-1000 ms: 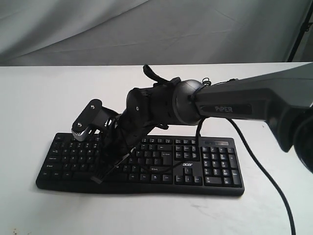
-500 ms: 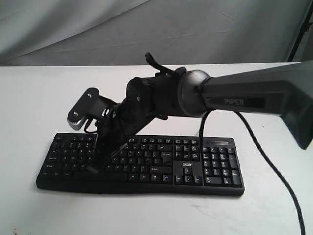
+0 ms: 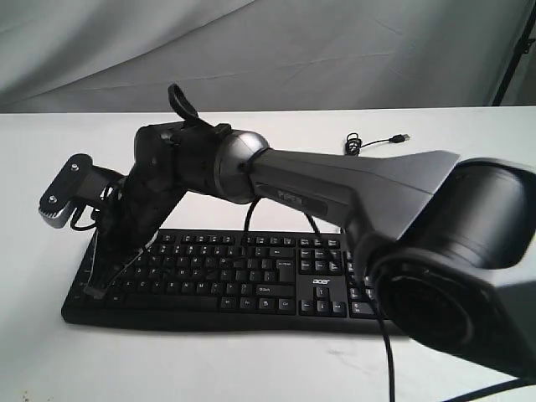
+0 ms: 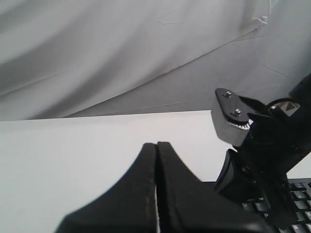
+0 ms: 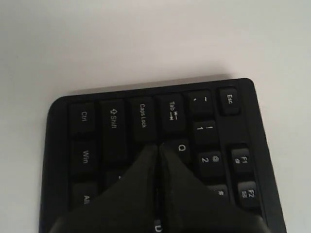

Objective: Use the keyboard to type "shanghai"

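The black keyboard (image 3: 251,276) with white legends lies across the white table, number pad to the right. My right arm reaches across it to its left end. My right gripper (image 3: 94,290) is shut, with nothing between its fingers, and points down at the keys there. In the right wrist view its tip (image 5: 158,145) sits low over the keyboard (image 5: 112,121), between Caps Lock and Q; contact cannot be told. My left gripper (image 4: 156,144) is shut and empty, beside the keyboard's (image 4: 299,194) left end, and does not show in the exterior view.
The keyboard's thin black cable runs back to a coil and a USB plug (image 3: 377,141) on the white table (image 3: 50,360). A grey cloth (image 3: 293,50) hangs behind. The right arm's wrist camera (image 3: 63,194) juts out left of the gripper. A black stand (image 3: 512,50) is at the back right.
My right arm has swung left along the keyboard, taking the shut gripper from the left-middle keys to the left end.
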Controlling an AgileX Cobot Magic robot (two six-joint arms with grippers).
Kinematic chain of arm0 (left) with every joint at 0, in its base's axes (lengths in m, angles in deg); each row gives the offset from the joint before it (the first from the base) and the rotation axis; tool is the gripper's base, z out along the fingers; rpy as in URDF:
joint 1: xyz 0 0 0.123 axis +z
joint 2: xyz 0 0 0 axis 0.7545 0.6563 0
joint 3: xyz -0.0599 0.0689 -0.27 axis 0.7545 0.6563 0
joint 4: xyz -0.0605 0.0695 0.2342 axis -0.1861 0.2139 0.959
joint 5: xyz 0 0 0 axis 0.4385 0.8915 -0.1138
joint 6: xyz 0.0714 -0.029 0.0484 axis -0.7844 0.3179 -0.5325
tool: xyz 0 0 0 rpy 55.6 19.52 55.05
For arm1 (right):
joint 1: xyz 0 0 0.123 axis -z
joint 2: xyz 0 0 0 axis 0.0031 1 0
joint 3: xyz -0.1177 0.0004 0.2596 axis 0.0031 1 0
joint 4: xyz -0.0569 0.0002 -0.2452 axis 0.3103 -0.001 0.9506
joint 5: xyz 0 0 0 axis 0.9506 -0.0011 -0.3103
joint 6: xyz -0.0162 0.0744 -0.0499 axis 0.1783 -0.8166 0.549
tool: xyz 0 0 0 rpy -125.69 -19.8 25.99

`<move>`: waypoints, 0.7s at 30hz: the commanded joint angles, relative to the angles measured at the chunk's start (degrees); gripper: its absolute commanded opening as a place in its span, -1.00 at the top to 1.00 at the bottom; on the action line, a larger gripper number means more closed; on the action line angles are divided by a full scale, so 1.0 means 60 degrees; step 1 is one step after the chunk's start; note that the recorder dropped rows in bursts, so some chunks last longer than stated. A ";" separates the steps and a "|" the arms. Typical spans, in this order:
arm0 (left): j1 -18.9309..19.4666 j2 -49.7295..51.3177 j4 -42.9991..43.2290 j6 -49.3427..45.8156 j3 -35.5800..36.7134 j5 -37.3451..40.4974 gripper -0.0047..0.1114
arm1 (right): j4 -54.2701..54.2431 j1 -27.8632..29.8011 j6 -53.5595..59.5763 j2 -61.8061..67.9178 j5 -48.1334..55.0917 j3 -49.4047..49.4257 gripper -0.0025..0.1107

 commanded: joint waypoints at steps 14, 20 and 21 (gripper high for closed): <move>-0.0061 -0.0023 -0.0067 0.0026 0.0016 -0.0052 0.92 | 0.0082 -0.0095 -0.0234 0.0529 0.0255 -0.0732 0.96; -0.0061 -0.0023 -0.0067 0.0026 0.0016 -0.0052 0.92 | 0.0058 -0.0095 -0.0214 0.0529 0.0176 -0.0732 0.96; -0.0061 -0.0023 -0.0067 0.0026 0.0016 -0.0052 0.92 | 0.0058 -0.0095 -0.0214 0.0529 0.0176 -0.0732 0.96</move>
